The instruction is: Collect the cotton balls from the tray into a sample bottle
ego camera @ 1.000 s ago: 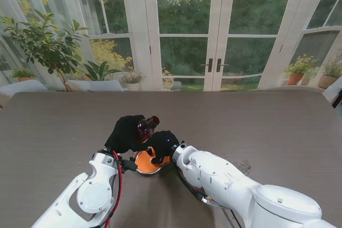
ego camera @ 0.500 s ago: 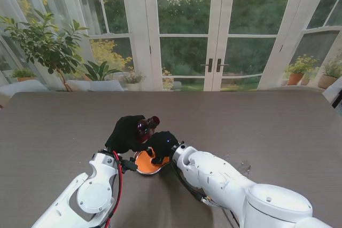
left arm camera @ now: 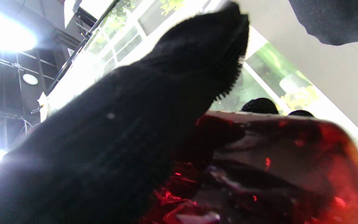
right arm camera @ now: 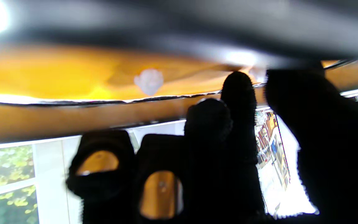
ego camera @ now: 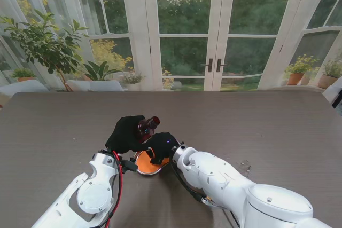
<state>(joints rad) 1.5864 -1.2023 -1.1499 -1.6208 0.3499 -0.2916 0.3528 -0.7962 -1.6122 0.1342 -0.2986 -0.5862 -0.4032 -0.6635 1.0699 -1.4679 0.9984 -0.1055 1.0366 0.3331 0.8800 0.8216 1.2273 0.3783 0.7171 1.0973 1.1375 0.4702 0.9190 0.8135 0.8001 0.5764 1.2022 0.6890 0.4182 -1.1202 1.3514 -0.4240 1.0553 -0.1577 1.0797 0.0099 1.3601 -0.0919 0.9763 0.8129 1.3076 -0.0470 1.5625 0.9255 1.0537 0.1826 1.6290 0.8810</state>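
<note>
Left hand (ego camera: pixel 126 133) in black glove is wrapped around a dark red translucent sample bottle (ego camera: pixel 148 125), held tilted, its mouth pointing right and far; the bottle sits just past the fingers, lifted off the grey-brown table (ego camera: pixel 256 126). In the left wrist view the same bottle (left arm camera: pixel 278 168) fills the lower right of the frame with the gloved thumb (left arm camera: pixel 179 93) pressed along it.

Right hand (ego camera: pixel 162 146), also black-gloved, hangs over the orange tray (ego camera: pixel 143 165), which lies near the middle of the table close to me, between the two white forearms. Fingers are bunched and pointed down into the tray; cannot tell if they pinch anything. Right wrist view: fingertips (right arm camera: pixel 238 93) touching or almost touching the orange tray floor (right arm camera: pixel 57 77), one small white cotton ball (right arm camera: pixel 149 81) lying on it just beside them, apart from the fingers.

Bottle and right hand are close together, bottle just to the far-left side of it.
</note>
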